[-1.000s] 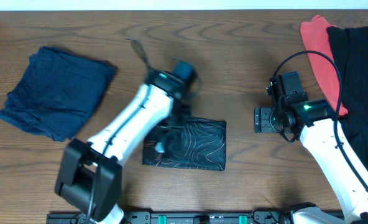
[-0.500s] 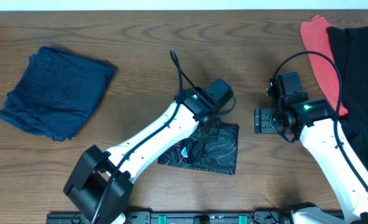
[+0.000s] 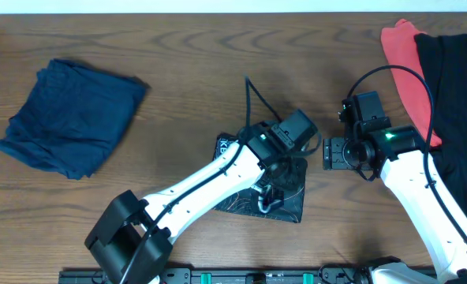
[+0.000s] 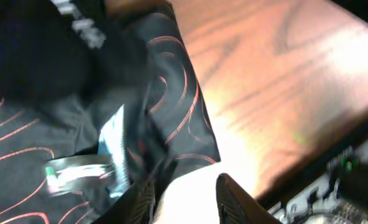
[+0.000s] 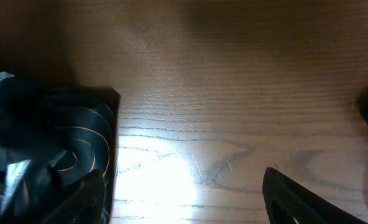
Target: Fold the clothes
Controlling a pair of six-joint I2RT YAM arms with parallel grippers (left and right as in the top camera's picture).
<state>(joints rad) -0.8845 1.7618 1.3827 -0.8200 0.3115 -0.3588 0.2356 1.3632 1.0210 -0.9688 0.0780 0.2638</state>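
Overhead and wrist views of the folding step: the black jersey (image 3: 290, 207) with thin orange contour lines lies as a folded packet at the middle of the bench (image 3: 178, 63), toward its near edge. Its long axis runs roughly left to right and is somewhat skewed, though the arm hides much of the outline. The left gripper (image 3: 271, 183) stands directly over the packet. In the left wrist view its jaws are partly parted over the fabric with nothing seen between them, so the jersey appears released rather than held. The right gripper (image 3: 332, 152) hangs over bare bench just right of the packet, jaws wide and empty. In its own view the jersey's right edge sits at the left of the frame. The left arm is therefore the nearer of the two, and any pressing or further fold would be worked straight down from it. A crumpled navy garment (image 3: 68, 118) lies at the far left, well apart. A red garment (image 3: 403, 55) and a plain black garment (image 3: 454, 102) are heaped at the far right, apparently not yet folded
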